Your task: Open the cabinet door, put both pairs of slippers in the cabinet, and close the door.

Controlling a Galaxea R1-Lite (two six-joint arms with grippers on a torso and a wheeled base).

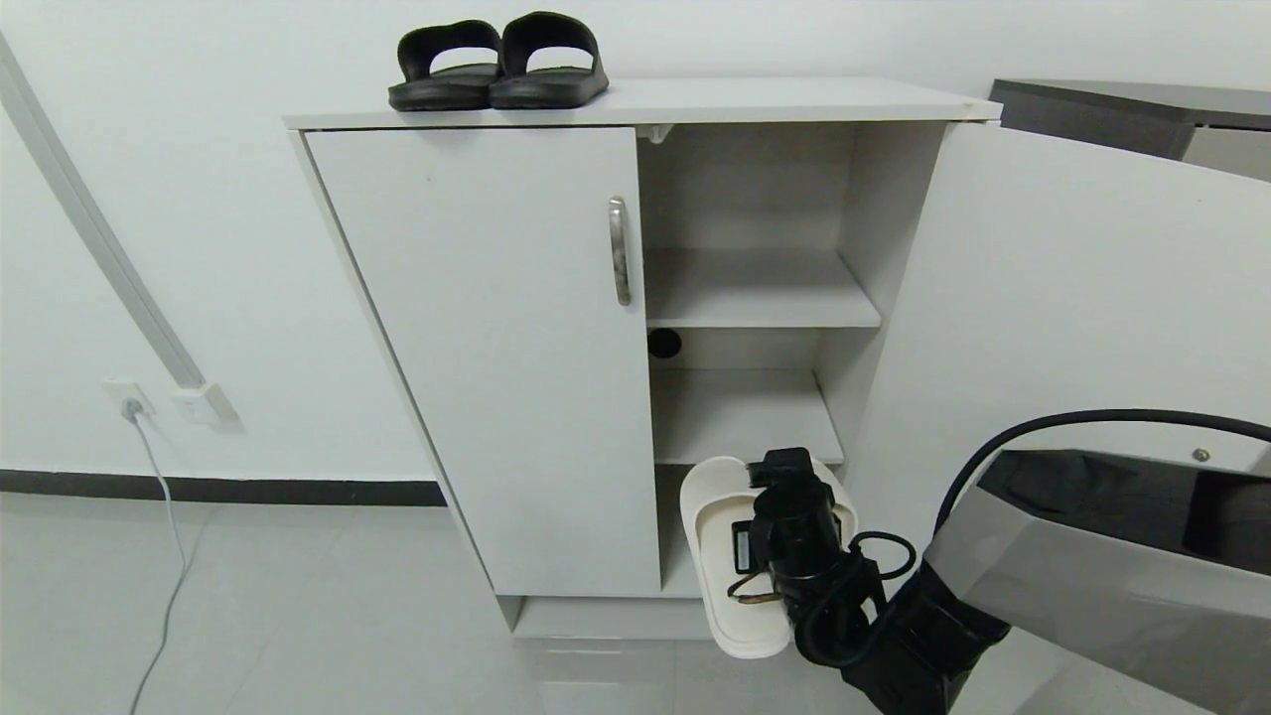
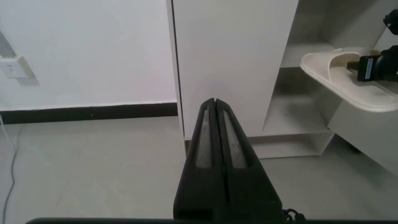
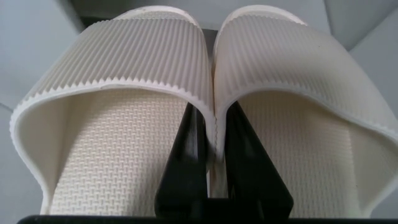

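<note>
**Cream slippers held at the open cabinet**

One pair of ribbed cream slippers (image 1: 717, 536) hangs side by side before the lower shelves of the cabinet (image 1: 496, 377), beside its open door (image 1: 1072, 298). One pair of black slippers (image 1: 501, 70) sits on top. The right gripper (image 3: 208, 155), its arm extended forward, pinches the cream slippers' adjoining straps. The left gripper (image 2: 215, 124), fingers pressed together, points low toward the cabinet.

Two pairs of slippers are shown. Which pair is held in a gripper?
The white pair, pinched by its inner edges in the right gripper before the open cabinet. The black pair sits untouched on its top.
</note>
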